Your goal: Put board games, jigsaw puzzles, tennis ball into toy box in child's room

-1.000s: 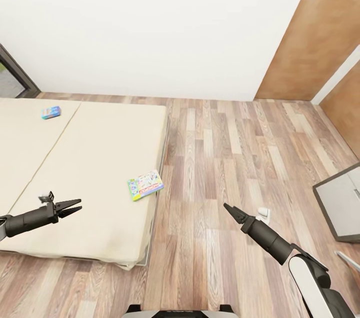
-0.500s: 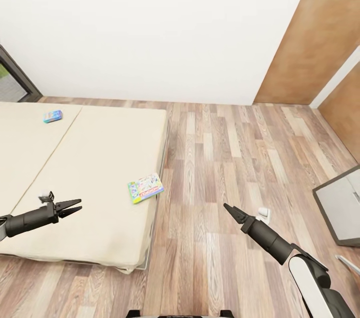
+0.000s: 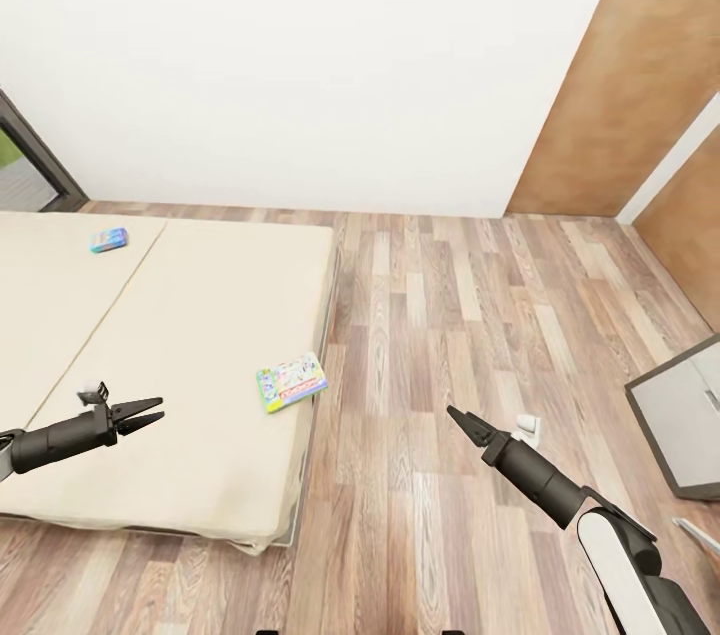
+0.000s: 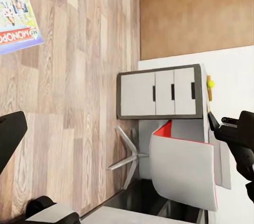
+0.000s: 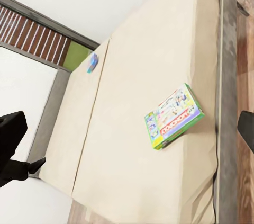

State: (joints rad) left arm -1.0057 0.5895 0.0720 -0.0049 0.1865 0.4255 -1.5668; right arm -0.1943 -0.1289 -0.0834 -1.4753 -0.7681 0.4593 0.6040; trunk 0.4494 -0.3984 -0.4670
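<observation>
Head view: a low wide bed with a beige two-part mattress fills the near left of the room, against a white wall, and serves as the landmark here. On the mattress, close to the bed's edge that faces the open wood-plank floor, lies a flat green-edged board game box with a white busy cover, lettered MONOPOLY in the left wrist view. It lies flat and slightly turned against the bed's edge. A much smaller blue game box rests on the other half of the mattress, just across the seam, well apart from the green-edged box and toward the wall.

The left end effector hovers over the bed's near part, its two dark fingers spread apart and holding nothing. The right end effector hangs over the floor beside the bed, well apart from the mattress; its fingers are spread wide apart, with nothing between them.

Away from the bed, across the floor, a corner of the long surface with a pale grey top and dark frame shows. In the left wrist view its white drawer fronts appear, with a small yellow-green ball at its far edge.
</observation>
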